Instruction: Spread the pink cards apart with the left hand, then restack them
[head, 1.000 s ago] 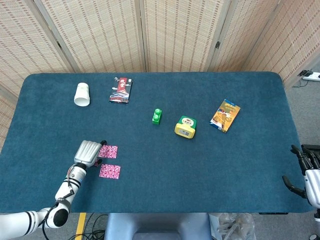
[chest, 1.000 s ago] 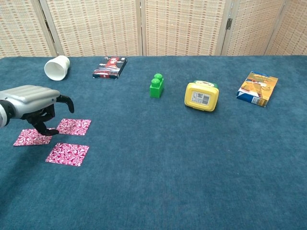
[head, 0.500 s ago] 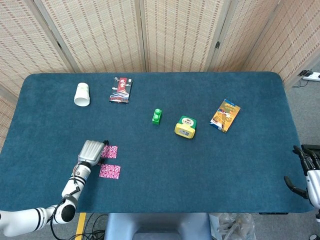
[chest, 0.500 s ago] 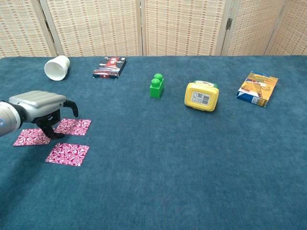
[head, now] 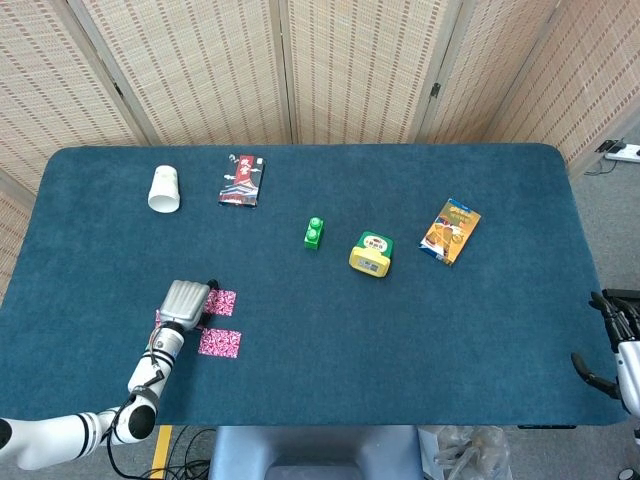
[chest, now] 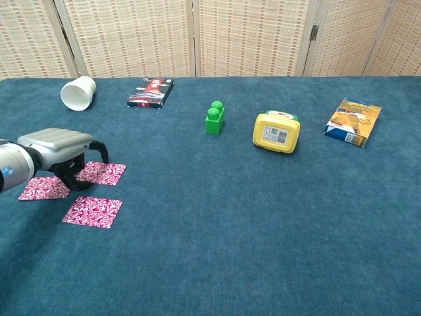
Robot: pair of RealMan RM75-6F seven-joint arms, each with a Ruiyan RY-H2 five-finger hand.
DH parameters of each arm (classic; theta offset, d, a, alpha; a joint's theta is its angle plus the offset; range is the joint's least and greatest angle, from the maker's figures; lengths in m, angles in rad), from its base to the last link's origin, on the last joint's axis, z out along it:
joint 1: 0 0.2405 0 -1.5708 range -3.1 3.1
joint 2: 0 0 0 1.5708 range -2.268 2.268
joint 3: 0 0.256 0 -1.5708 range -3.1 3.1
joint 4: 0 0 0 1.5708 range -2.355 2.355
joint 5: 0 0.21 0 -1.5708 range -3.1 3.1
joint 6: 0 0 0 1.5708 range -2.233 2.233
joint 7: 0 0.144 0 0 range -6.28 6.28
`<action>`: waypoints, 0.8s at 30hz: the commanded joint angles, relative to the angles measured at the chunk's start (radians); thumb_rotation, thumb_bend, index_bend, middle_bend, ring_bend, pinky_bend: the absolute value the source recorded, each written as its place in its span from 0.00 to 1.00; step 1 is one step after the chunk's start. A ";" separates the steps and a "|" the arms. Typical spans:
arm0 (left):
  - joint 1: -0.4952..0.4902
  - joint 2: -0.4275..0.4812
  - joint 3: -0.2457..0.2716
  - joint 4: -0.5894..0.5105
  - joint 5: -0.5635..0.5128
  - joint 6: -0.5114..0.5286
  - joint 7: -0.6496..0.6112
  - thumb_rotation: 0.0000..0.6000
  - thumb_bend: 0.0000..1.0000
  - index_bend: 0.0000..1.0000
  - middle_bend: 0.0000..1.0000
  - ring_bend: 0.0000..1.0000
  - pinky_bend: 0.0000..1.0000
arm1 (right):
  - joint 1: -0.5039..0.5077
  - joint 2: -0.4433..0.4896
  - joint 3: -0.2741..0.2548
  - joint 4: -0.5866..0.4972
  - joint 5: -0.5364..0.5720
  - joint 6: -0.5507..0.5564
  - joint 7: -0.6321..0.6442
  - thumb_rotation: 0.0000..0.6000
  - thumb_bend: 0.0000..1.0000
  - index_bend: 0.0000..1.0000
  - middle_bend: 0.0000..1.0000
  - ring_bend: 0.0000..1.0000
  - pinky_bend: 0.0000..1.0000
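- Three pink cards (chest: 92, 211) lie spread out flat on the near-left part of the blue felt table (head: 400, 330), patterned with a red-and-white swirl print. The chest view shows all three, the head view hides part of them under the left hand (chest: 58, 146).
- That left hand hovers over the two farther cards, palm down, fingers (chest: 99, 148) curled toward the cloth. Whether the tips actually touch a card, can't tell. Nothing looks pinched.
- Right hand (head: 618, 350) is mostly cut off at the head view's right edge, off the table, so can't tell if it's clenched or loose.
- Writing on everything is too small to read: the dark packet (head: 241, 180), the yellow box (head: 371, 254) with its pale label, the orange-and-blue snack carton (head: 450, 231).
- Also a white paper cup (head: 164, 189) on its side and a green studded brick (head: 314, 232), glossy plastic.
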 commanded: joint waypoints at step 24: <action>-0.021 0.011 -0.005 -0.016 -0.041 -0.007 0.019 1.00 0.32 0.24 0.94 0.89 1.00 | -0.004 -0.001 0.002 0.008 0.004 0.000 0.008 1.00 0.33 0.05 0.24 0.11 0.12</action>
